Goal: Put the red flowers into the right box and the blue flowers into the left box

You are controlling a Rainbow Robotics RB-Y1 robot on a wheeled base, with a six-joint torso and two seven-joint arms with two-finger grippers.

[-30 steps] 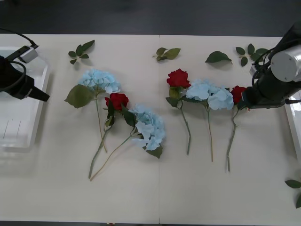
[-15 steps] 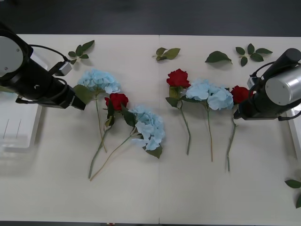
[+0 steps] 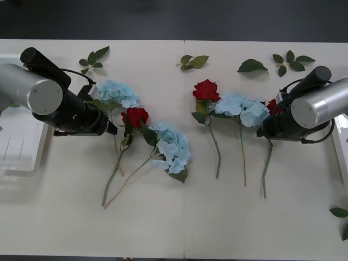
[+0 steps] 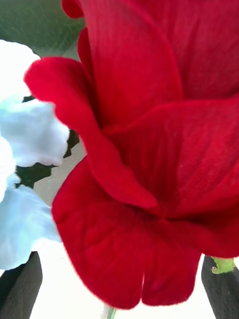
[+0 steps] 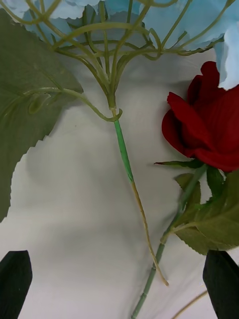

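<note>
Both arms have moved in toward the flowers since a moment ago. From the left box (image 3: 22, 147) at the left edge of the frame, the left hand (image 3: 111, 129) has swung over to the left-middle, and it now sits by the stem of a blue flower (image 3: 115, 93). Its fingers (image 5: 15, 284) are wide apart, with the green stem (image 5: 124, 154) between them but not touched yet. So I think it is getting ready to pinch that stem.

On the right, the right hand (image 3: 262, 132) has slid left, right up against the far-right red flower (image 3: 272, 106). Its fingers (image 4: 20, 289) are also wide, and the rose head (image 4: 149, 149) fills the space between them. Nothing is held yet.

Counting on the desk (image 3: 185, 223): three blue flowers, three red flowers, and about six loose leaf sprigs (image 3: 93, 57). One blue flower has gone into the left box so far; the right box (image 3: 341, 142) peeks in at the right edge
</note>
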